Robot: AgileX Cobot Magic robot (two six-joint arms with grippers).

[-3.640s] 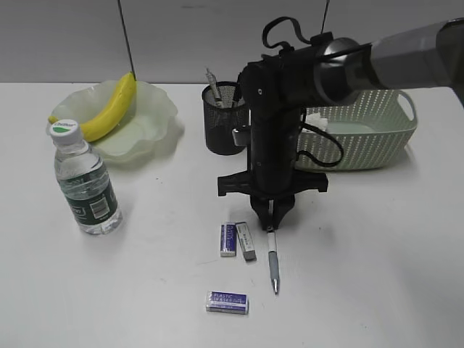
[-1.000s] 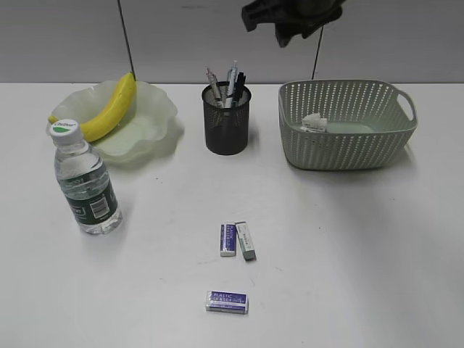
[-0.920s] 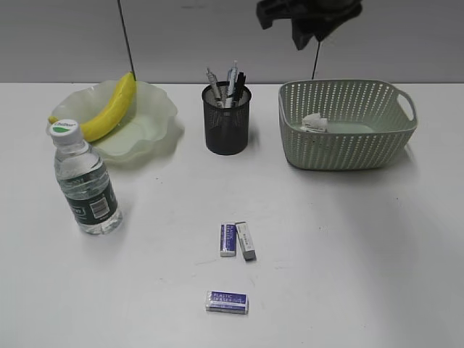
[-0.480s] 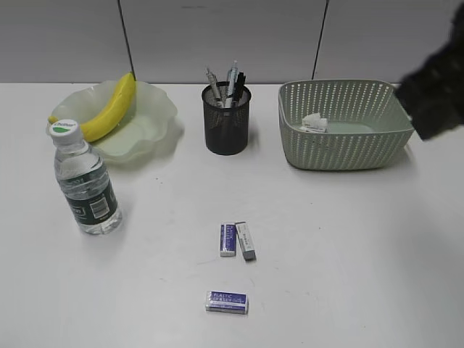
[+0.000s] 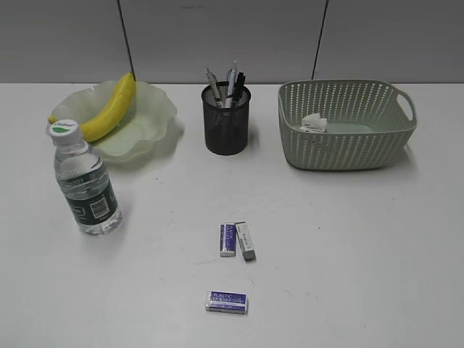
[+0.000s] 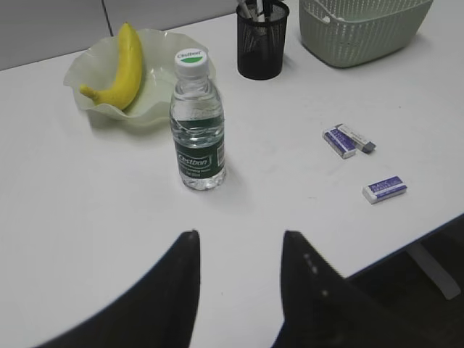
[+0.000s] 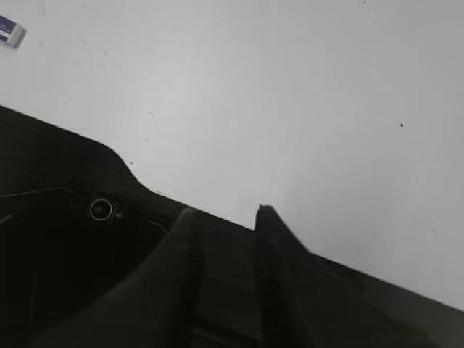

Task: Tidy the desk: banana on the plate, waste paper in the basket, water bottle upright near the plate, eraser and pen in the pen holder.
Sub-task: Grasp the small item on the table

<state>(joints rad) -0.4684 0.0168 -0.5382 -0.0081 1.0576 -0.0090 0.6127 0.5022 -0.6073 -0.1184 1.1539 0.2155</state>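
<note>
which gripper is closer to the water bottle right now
Left. The left gripper hangs open just in front of the upright water bottle. The right gripper is over the table's front edge, with only one eraser in its view.

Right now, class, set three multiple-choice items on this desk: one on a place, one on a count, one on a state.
1. Where does the banana lie?
A. on the plate
B. in the basket
C. beside the erasers

2. How many erasers lie on the table?
A. one
B. three
C. five

3. How does the water bottle stand?
A. on its side
B. upside down
C. upright, capped

Key: 1 A, it rests in the green plate; 2 B, a pair and one nearer; 3 C, cap on top.
</note>
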